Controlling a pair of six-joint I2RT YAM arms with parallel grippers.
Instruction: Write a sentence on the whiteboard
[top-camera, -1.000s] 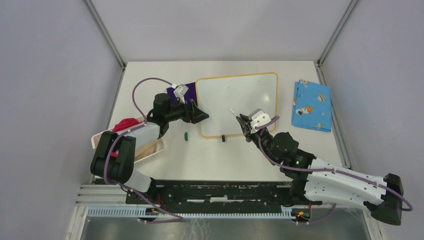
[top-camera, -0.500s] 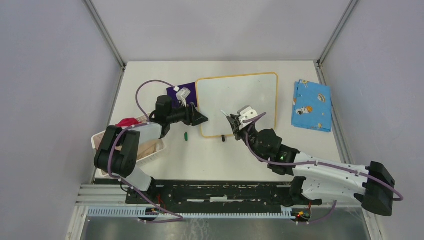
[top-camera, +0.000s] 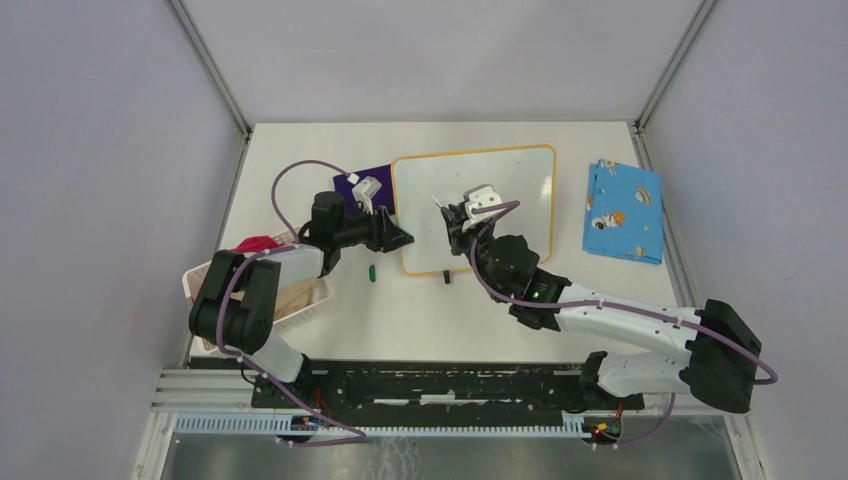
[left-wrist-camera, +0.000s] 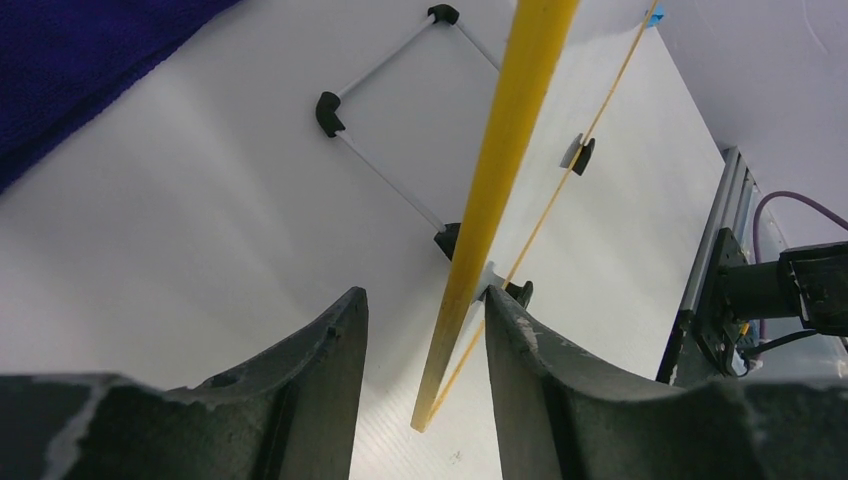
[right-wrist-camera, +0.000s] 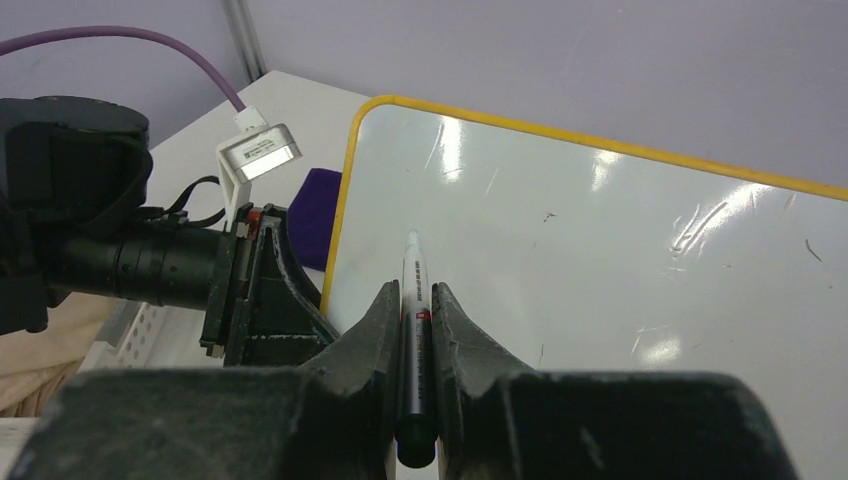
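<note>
The whiteboard (top-camera: 510, 175) stands propped up at mid table, with a light-orange frame and a bare white face. No green sentence shows on it. My right gripper (top-camera: 452, 215) hovers in front of the board's left part, shut on a marker (top-camera: 438, 203) whose tip points up-left. In the right wrist view the marker (right-wrist-camera: 412, 265) is pinched between the fingers (right-wrist-camera: 412, 292) in front of the board (right-wrist-camera: 620, 230). My left gripper (top-camera: 405, 237) is open at the board's left edge. In the left wrist view the yellow frame edge (left-wrist-camera: 500, 150) runs between the fingers (left-wrist-camera: 425, 300), close to the right one.
A purple cloth (top-camera: 352, 186) lies under the board's left side. A small green cap (top-camera: 371, 271) lies on the table near the left arm. A blue patterned cloth (top-camera: 623, 210) lies at the right. A white basket (top-camera: 300, 300) with a red cloth (top-camera: 252, 246) stands at the left.
My right gripper has carried the marker leftward and closer to the board. The left gripper stays at the board's left edge, barely shifted.
</note>
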